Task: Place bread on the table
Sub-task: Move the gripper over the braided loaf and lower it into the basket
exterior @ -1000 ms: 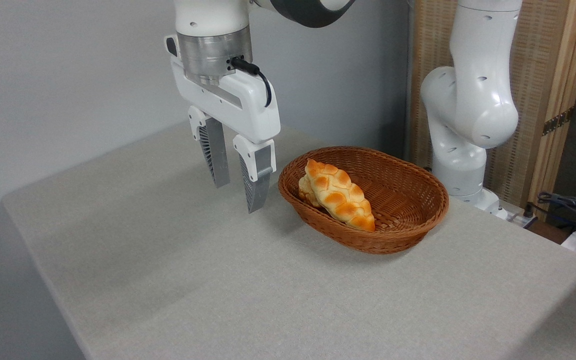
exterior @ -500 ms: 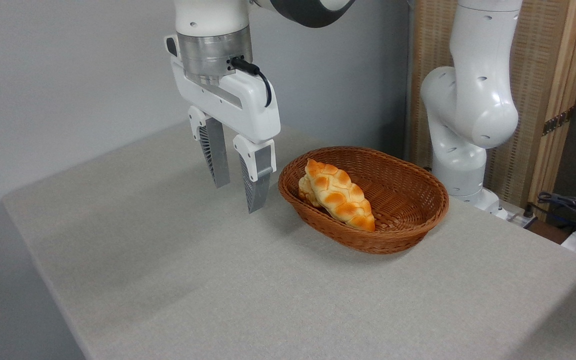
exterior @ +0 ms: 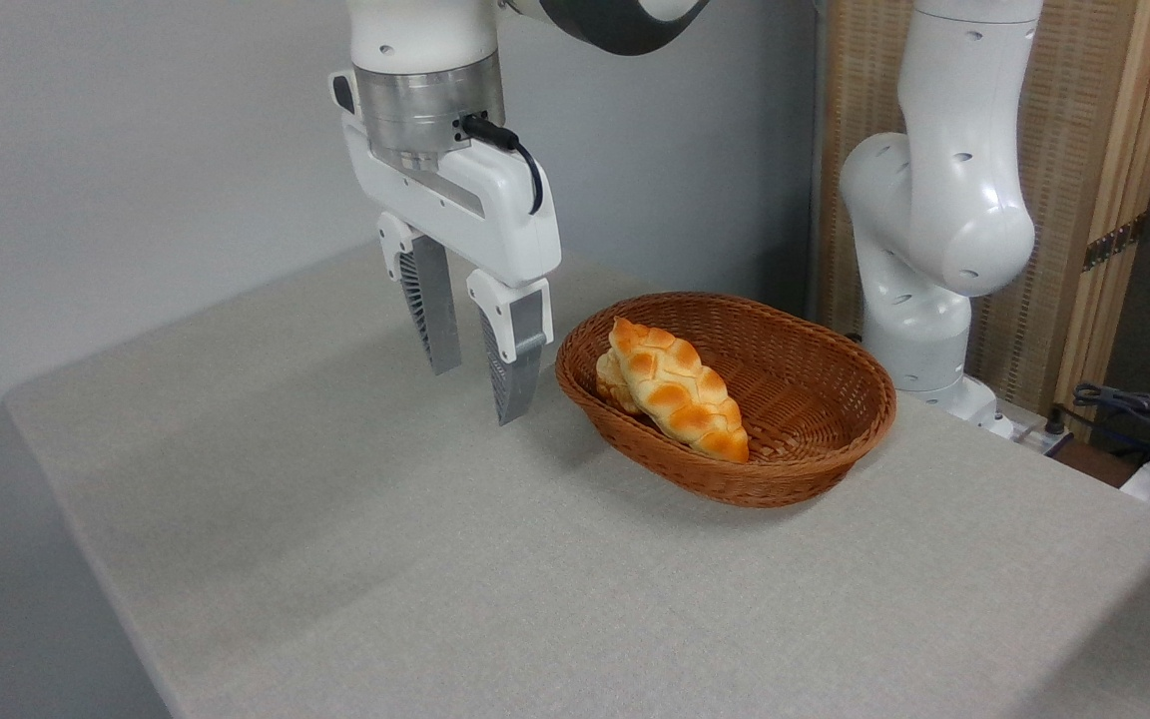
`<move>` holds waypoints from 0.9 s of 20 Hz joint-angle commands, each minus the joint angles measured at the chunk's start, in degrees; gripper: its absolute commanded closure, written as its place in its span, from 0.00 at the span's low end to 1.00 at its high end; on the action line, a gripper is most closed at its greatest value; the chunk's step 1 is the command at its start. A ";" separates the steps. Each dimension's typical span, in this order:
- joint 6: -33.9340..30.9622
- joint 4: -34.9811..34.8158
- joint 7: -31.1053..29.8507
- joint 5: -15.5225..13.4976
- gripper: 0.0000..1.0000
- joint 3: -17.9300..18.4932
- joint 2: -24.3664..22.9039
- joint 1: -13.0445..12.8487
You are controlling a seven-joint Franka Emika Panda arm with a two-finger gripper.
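One camera, so here is your picture. Your claw (exterior: 475, 384) hangs above the desk (exterior: 335, 559) with its two fingers pointing down, spread apart and holding nothing. It sits just outside the basket (exterior: 815, 454), off the basket's 9 o'clock rim, and it touches neither the wicker nor the cloth.

The bread (exterior: 676, 387) lies inside the basket, in the 9 o'clock half, its long axis running from 11 o'clock down to 5 o'clock, one pointed end resting near the front rim. A small bun (exterior: 611, 384) peeks out behind it at the loaf's 9 o'clock side, touching it or very close; you cannot see enough of it to say more. The rest of the basket floor looks bare.

Progress, as it reads from here: nothing is done yet. The bread is not gripped, not lifted, and not on the desk. All of it remains for you: bring the claw over toward 3 o'clock above the loaf, come down across its narrow width, close, lift clear of the rim, and set it on the open cloth. There is plenty of free desk at the basket's 7 and 9 o'clock.

Mind the near rim on the way in, and take the loaf, not the bun tucked beside it.
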 commanded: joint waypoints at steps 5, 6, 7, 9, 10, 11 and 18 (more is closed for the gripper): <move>-2.65 -3.09 2.82 -0.58 0.00 0.26 -2.65 -2.21; -2.65 -5.01 4.04 -0.23 0.00 0.26 -4.31 -2.73; -2.65 -6.25 4.58 -0.23 0.00 0.26 -5.28 -2.74; -2.82 -9.33 7.12 -0.14 0.00 0.26 -7.84 -3.09; -2.91 -11.17 9.30 -0.14 0.00 0.35 -9.23 -3.44; -3.00 -12.14 10.28 -0.14 0.00 0.35 -9.77 -3.53; -12.65 -17.69 14.60 0.03 0.00 0.44 -12.32 -3.79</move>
